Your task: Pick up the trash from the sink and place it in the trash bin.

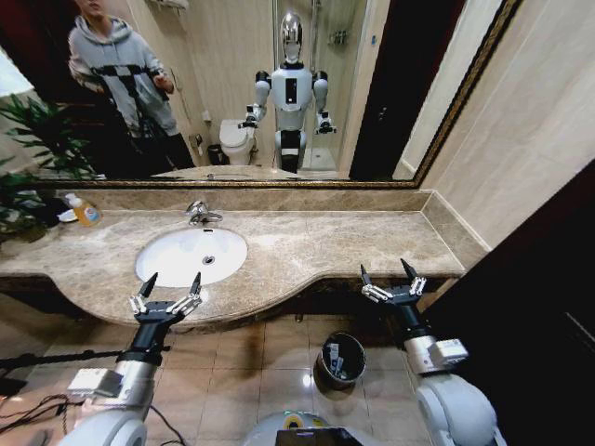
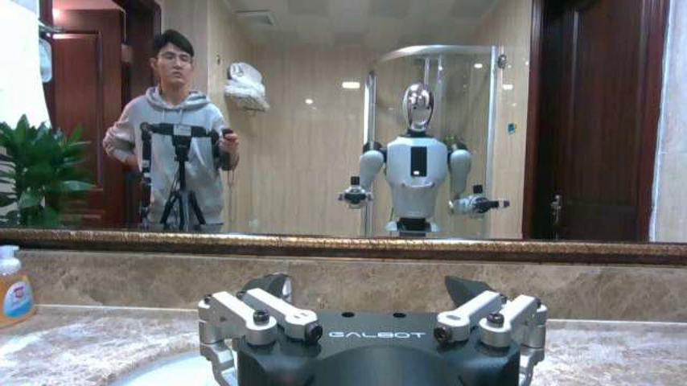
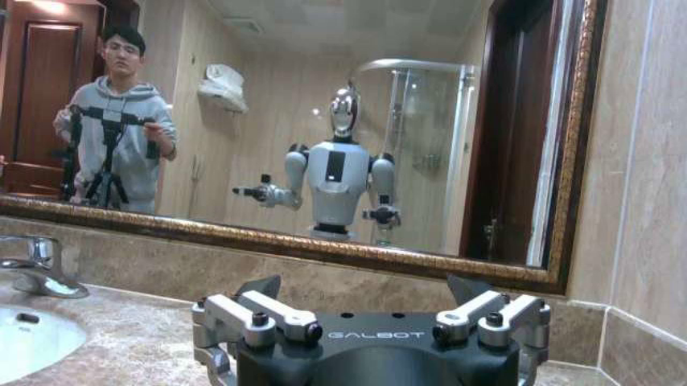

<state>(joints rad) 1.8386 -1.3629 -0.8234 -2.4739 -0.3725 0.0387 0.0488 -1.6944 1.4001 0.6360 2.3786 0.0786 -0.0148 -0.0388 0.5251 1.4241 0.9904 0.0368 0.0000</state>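
Sink [image 1: 191, 255] in brown marble counter [image 1: 372, 243] | trash bin [image 1: 341, 359] on floor | left claw [image 1: 171, 284], right claw [image 1: 390, 275] both apart

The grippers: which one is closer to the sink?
The left gripper. It hangs open at the counter's front edge just before the sink, while the right gripper, also open, is far along the counter, to the right of the bin.
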